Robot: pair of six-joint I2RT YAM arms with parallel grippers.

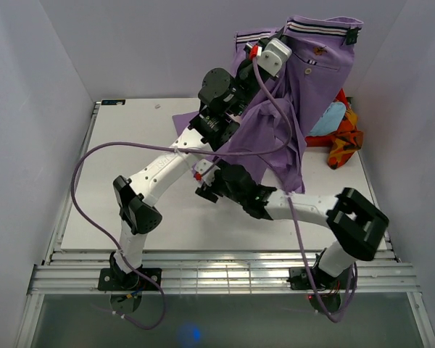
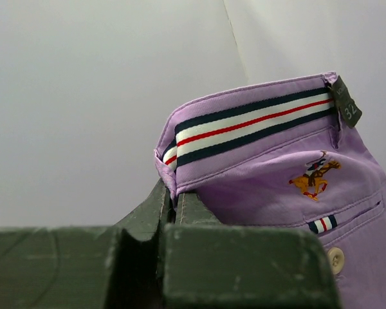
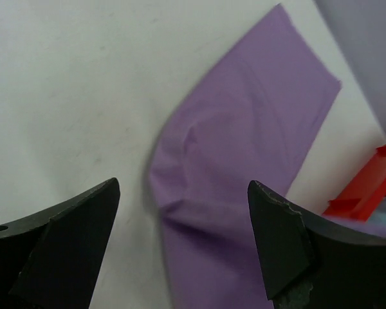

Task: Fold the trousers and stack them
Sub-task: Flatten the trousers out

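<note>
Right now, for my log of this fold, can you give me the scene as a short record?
trousers: lilac, unfolded, hanging from the waistband
left gripper: shut on the waistband, raised high
right gripper: open, holding nothing, above a leg lying on the table
other: orange cloth and blue cloth at the far right
fold: not yet done

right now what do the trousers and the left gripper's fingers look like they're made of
The trousers look like soft woven cloth, probably cotton twill: matte, fine weave, stitched seams, draping in folds. The waistband lining seems to be smooth striped ribbon. The left gripper has fingers of what is likely hard dark plastic: matte, with pale scuffs along the edges.
</note>
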